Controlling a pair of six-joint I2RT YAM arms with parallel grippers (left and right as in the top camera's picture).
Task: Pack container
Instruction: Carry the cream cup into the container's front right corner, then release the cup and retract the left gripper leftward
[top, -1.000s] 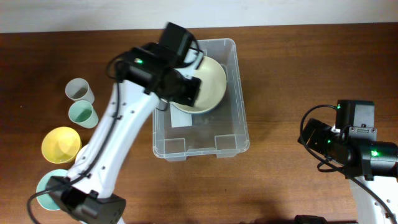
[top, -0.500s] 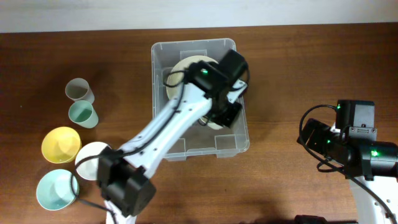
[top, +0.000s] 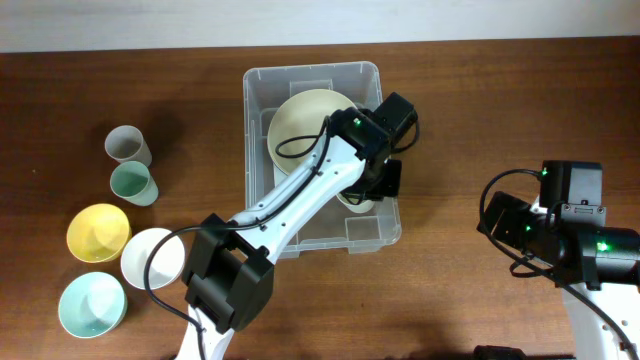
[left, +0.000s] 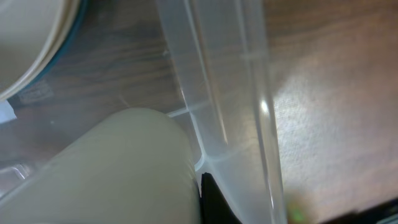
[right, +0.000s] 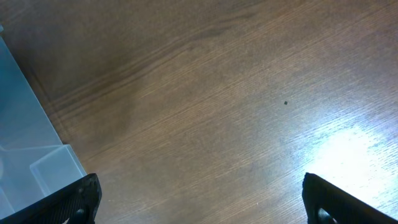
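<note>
The container is sitting mid-table and holding 1 large cream bowl, while the left gripper is hanging low inside its right side against another pale piece; its jaws are gripping it. The right gripper is hovering nearby, jaws wide apart. With the grey cup, green cup, yellow bowl, white bowl and blue bowl waiting outside, packing is looking under half done.

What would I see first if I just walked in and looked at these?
Probably the long white arm stretched across the table into the clear bin at the middle back, where a big cream bowl sits. Next, the yellow bowl among the bowls and cups on the left.
</note>
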